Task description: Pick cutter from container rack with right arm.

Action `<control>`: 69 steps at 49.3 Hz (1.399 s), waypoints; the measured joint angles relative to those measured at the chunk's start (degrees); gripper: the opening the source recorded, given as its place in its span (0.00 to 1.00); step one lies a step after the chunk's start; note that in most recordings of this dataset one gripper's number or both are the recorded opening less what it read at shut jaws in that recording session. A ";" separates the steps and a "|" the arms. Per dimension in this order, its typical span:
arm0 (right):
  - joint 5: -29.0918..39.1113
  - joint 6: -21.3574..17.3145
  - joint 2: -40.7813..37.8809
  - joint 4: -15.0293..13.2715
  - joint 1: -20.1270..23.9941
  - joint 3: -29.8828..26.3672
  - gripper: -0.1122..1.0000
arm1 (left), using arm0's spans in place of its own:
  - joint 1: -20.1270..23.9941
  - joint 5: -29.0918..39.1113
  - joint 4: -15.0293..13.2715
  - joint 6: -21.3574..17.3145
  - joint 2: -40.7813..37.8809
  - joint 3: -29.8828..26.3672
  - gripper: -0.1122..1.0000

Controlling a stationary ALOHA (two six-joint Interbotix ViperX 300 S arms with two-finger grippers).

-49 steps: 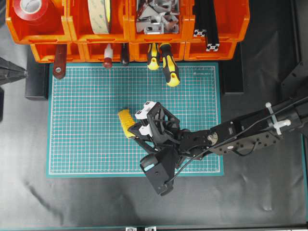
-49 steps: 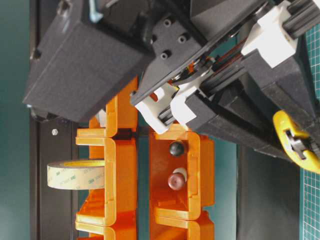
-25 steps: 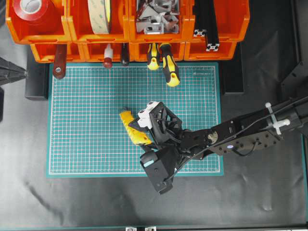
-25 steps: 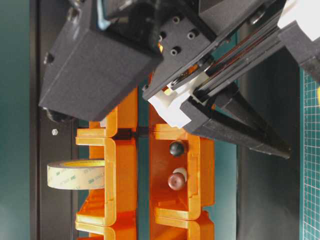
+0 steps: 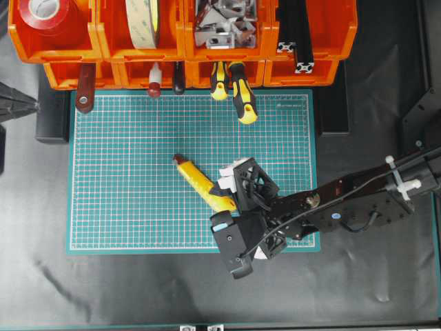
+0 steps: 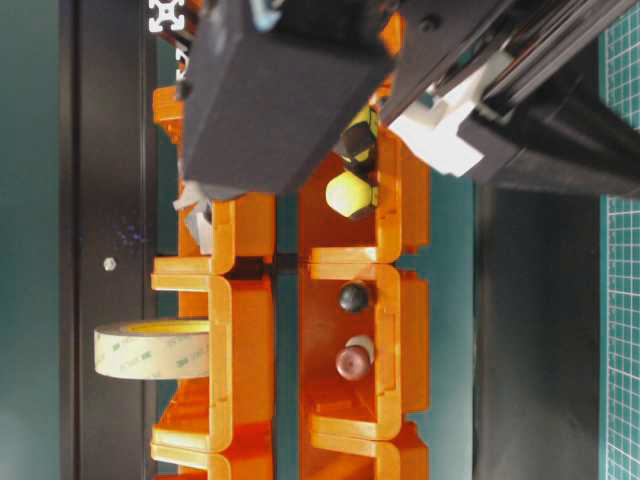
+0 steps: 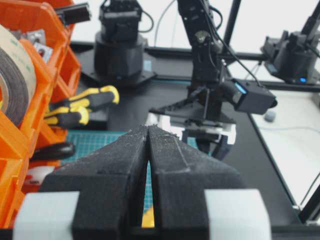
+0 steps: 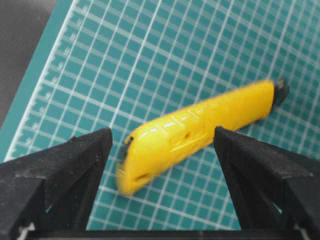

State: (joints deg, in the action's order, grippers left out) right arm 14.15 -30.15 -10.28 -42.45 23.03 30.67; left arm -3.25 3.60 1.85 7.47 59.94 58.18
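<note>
Since a second ago the right end effector (image 5: 233,207) has let go: back then its fingers were clamped on the slim yellow ribbed utility cutter (image 5: 202,183), now they're spread wide and the cutter is lying flat on the green gridded cutting mat (image 5: 124,165). It sits diagonally near the middle of the mat, dark red end cap toward the upper left in the overhead view, other end tucked right by the end effector. The right arm has also slid a bit lower and to the right across the mat.

From the right wrist view, the cutter (image 8: 197,131) lies between the two black fingertips (image 8: 75,160) with clear gaps on both sides, so nothing's pinching it. It looks a little blurred.

The bright orange plastic container rack (image 5: 182,41) runs along the top of the overhead view, well apart from the cutter. A red tape roll (image 5: 43,12), a beige tape roll (image 5: 143,21), some grey metal brackets (image 5: 222,27) and black extrusion pieces (image 5: 298,34) sit in the upper bins. Two yellow-and-black screwdriver handles (image 5: 238,89) poke out of a lower bin onto the mat edge.

The left end effector (image 7: 148,150) is pressed together, fingers touching, hanging near the rack (image 7: 30,100).

The black bench (image 5: 372,276) surrounds the mat.
</note>
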 measured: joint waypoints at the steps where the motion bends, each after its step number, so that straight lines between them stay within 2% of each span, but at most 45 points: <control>1: 0.00 0.00 0.00 0.26 0.09 0.00 0.81 | 0.00 0.00 0.00 0.00 0.00 0.00 0.10; 8: 0.00 -2.11 0.26 2.02 1.32 0.09 0.81 | 0.00 -0.09 0.00 0.09 0.00 0.00 0.10; 17: 2.20 -8.61 3.96 2.37 1.58 0.79 0.81 | 0.00 0.00 0.00 0.09 0.00 0.00 0.10; 30: 3.69 -17.31 17.84 2.46 4.13 6.86 0.81 | -0.18 1.32 0.00 0.09 0.00 0.09 0.10; 38: 2.37 -21.80 27.07 2.20 4.04 10.63 0.81 | -0.53 1.58 0.00 0.09 0.00 0.00 0.10; 52: 1.49 -22.85 39.99 1.49 3.25 15.29 0.81 | -0.62 4.04 0.00 0.09 0.44 0.00 0.10; 69: 2.29 -22.94 56.34 1.41 -1.23 20.65 0.81 | -0.70 6.33 0.00 0.09 1.05 0.00 0.10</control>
State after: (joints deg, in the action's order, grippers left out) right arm 16.44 -53.09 46.05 -41.04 21.80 51.33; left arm -3.96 9.93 1.85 7.56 61.00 58.18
